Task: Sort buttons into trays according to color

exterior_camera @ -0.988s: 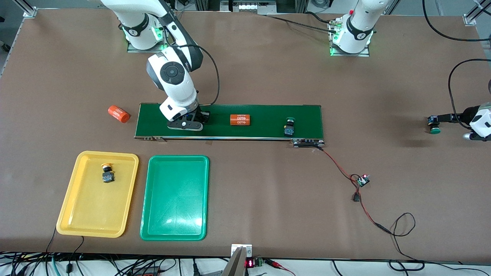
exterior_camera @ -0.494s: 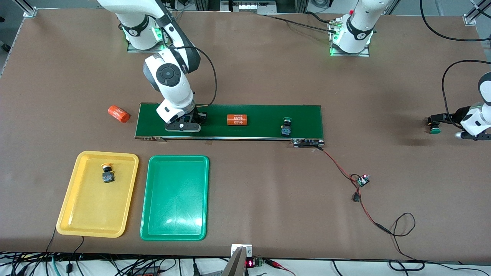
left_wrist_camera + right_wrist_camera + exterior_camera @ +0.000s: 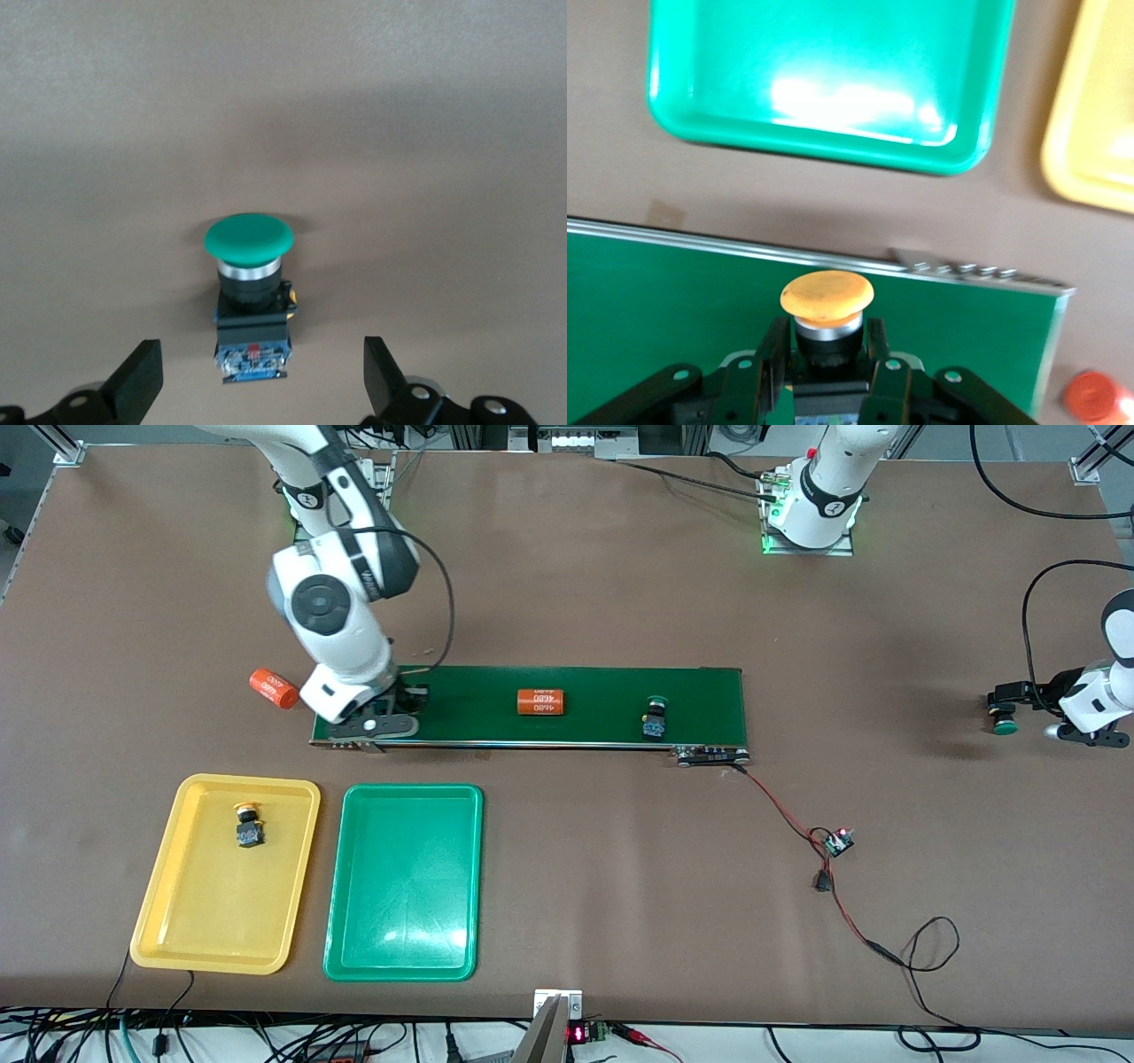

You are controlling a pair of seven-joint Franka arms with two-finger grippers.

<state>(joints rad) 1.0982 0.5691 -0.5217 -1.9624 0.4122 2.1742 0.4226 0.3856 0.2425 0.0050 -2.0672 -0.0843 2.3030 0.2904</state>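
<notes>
Since the earlier frames the right gripper [image 3: 376,724] has swung along the conveyor belt [image 3: 602,704] toward the right arm's end and now hangs over that end's edge, at about one o'clock from the yellow tray [image 3: 168,921]. Its jaws are clamped on a yellow-capped button [image 3: 827,297] — the right wrist view shows the fingers [image 3: 769,359] pinching its body, with both trays ahead. We judge the pick done and the carry under way; the drop into the yellow tray is not yet made.

That tray already holds one yellow button [image 3: 247,825]. The green tray [image 3: 354,948] holds nothing.

The belt has also carried its load along: the orange cylinder [image 3: 541,702] and the green button on the belt [image 3: 656,718] sit a little closer to the right arm's end. A second orange cylinder [image 3: 272,688] lies on the table just off the belt.

The left gripper [image 3: 266,385] has barely shifted — jaws wide apart, gripping nothing, it hovers over the other green button [image 3: 250,292], which rests on the table at three o'clock from the belt, well apart from it.
</notes>
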